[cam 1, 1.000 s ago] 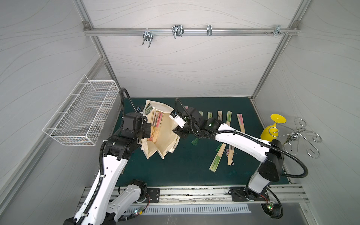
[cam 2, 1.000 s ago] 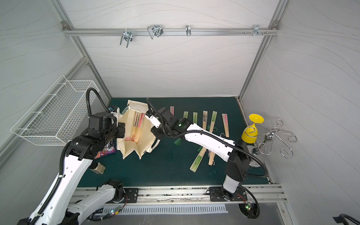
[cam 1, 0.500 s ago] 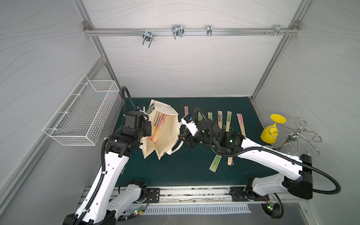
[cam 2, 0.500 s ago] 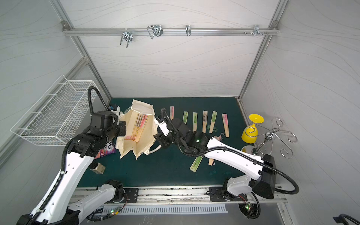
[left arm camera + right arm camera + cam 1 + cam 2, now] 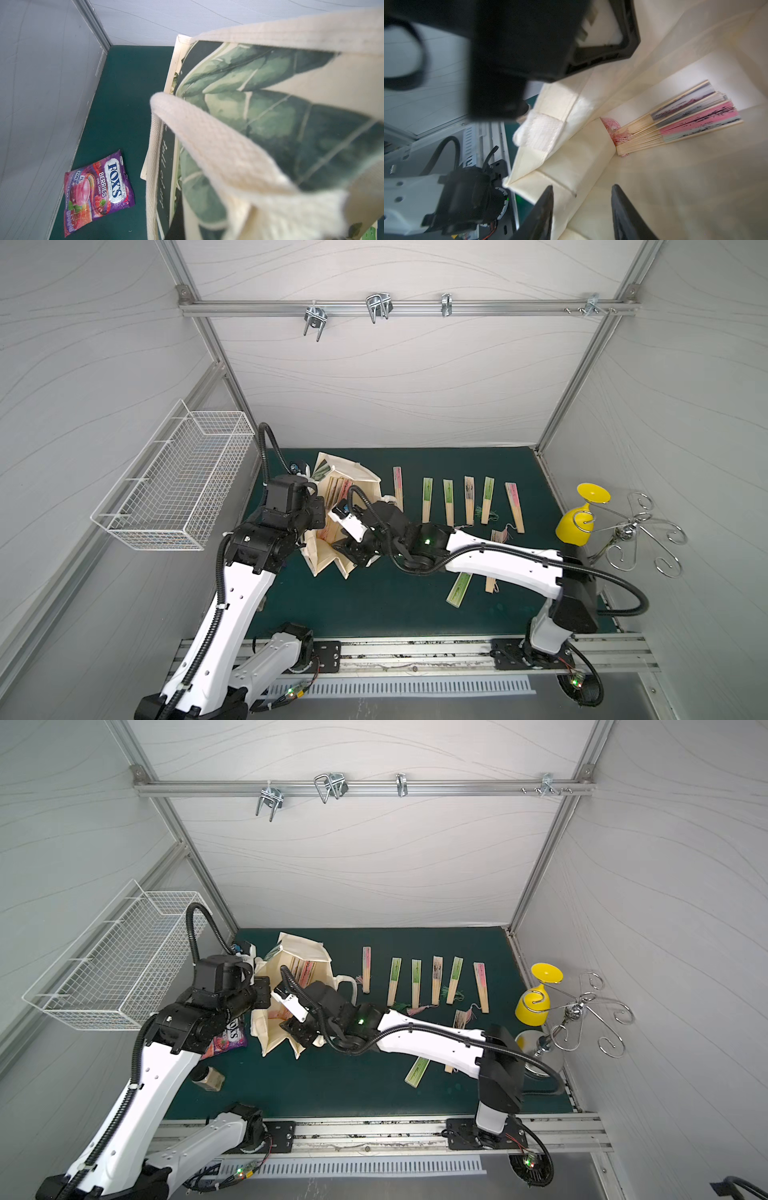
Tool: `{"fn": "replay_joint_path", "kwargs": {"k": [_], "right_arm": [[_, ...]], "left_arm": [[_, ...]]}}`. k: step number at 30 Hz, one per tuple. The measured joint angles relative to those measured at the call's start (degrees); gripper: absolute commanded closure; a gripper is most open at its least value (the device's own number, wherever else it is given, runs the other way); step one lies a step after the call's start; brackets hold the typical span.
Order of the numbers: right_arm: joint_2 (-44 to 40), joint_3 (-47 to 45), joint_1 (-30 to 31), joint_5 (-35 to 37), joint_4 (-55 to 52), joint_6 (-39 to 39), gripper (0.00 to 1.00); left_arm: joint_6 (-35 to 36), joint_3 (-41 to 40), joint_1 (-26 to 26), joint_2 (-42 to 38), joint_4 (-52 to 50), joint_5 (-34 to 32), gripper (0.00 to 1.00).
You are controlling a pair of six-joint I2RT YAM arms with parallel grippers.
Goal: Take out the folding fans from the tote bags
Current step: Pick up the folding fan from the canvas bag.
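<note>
Folding fans (image 5: 685,118) bundled deep inside the tote bag (image 5: 322,556), right of centre in the right wrist view, pink tassel at the rib ends; bag centre-left in both top views, mouth gaping; loose fans (image 5: 449,502) rowed on the green mat (image 5: 374,605) to its right; right gripper (image 5: 582,187) at the bag mouth, jaws partly apart, holding nothing; left gripper (image 5: 316,512) closed at the bag's left rim, hold itself hidden; candy packet (image 5: 97,193) lower left in the left wrist view.
</note>
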Motion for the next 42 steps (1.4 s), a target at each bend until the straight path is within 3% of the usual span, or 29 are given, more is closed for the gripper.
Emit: {"fn": "replay_joint_path", "kwargs": {"k": [8,14,23,32,42], "right_arm": [[7.85,3.69,-2.34,7.23,-0.79,3.96,0.52],[9.03,-0.76,-2.10,11.58,1.88,5.44,0.53],[13.07,-2.40,-5.25,8.09,4.66,13.62,0.53],[16.76,-0.52,-10.54,0.70,9.05,25.99,0.46],[18.80,3.98,-10.69,-0.52,11.74,29.33,0.23]], "left_arm": [[-2.14,-0.07,-0.07,-2.38,0.31,2.58,1.00],[-4.09,-1.09,-0.09,-3.96,1.44,3.58,1.00],[-5.99,-6.54,-0.09,-8.02,7.65,8.81,1.00],[-6.82,-19.41,-0.07,-18.88,18.88,16.06,1.00],[-6.80,-24.68,0.02,-25.07,23.63,22.16,1.00]]}}
